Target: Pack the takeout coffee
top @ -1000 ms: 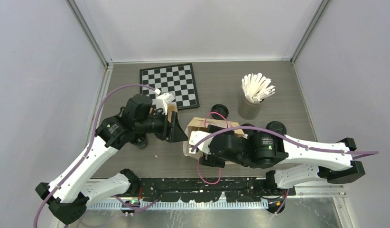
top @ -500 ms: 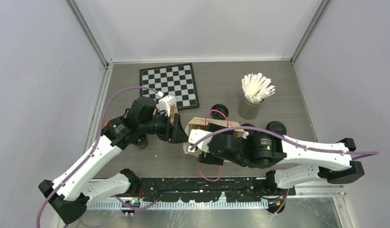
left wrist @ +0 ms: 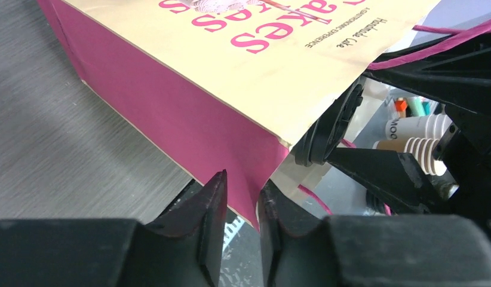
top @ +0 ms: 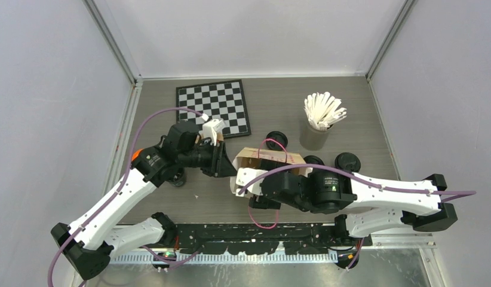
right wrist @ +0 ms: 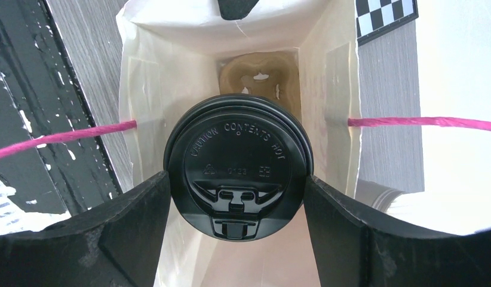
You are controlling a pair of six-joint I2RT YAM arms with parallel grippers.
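A black cup [right wrist: 238,149], seen lid-on from above, fills the centre of the frame. It is clamped between the two black fingers of the right end effector [right wrist: 237,206]. Behind it gapes an open paper bag [right wrist: 141,78] with a brown pulp tray [right wrist: 258,75] at its bottom. Pink string handles [right wrist: 64,140] stretch to both side edges. Grey wood-grain surface [right wrist: 82,36] shows at upper left.

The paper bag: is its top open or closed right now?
Open. The right wrist view looks into the paper bag, past the lidded cup, to the brown tray inside.
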